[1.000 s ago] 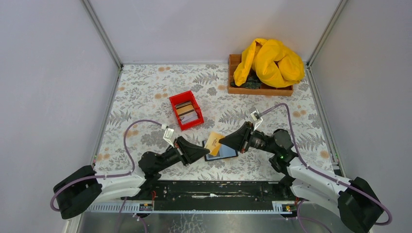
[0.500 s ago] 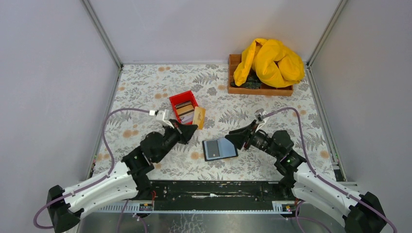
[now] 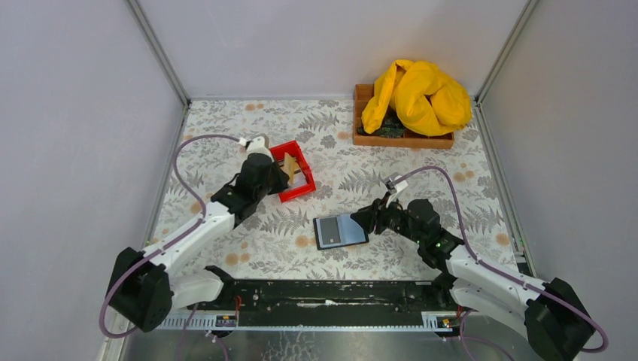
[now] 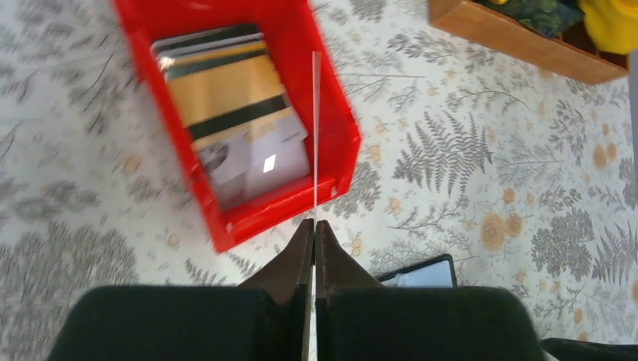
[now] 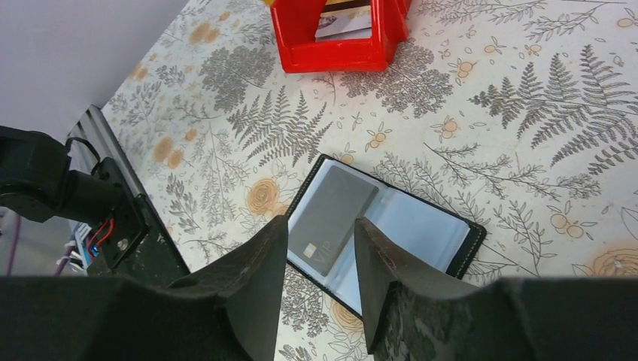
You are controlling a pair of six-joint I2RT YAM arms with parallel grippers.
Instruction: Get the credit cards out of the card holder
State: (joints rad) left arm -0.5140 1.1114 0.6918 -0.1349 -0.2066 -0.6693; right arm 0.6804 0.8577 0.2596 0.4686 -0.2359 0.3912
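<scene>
The black card holder [image 3: 340, 230] lies open on the table, blue-grey faces up; a grey card [image 5: 331, 216] sits in its left side. My left gripper [image 4: 314, 224] is shut on a tan credit card [image 4: 316, 135], seen edge-on, held above the red bin [image 4: 335, 131]; in the top view it [image 3: 283, 170] is over the bin [image 3: 301, 189]. Several cards [image 4: 237, 120] lie stacked in the bin. My right gripper [image 5: 320, 226] is open and empty, just above the card holder [image 5: 421, 226]; in the top view it [image 3: 364, 218] is at the holder's right edge.
A brown wooden tray [image 3: 375, 138] with a yellow cloth [image 3: 417, 96] stands at the back right; its corner shows in the left wrist view [image 4: 511, 37]. Grey walls close in the left, back and right. The arm bases and a black rail [image 3: 323, 293] line the near edge.
My left gripper has carried the tan card from the card holder back and left to over the red bin. My right gripper has drawn back slightly and lowered by the holder.
</scene>
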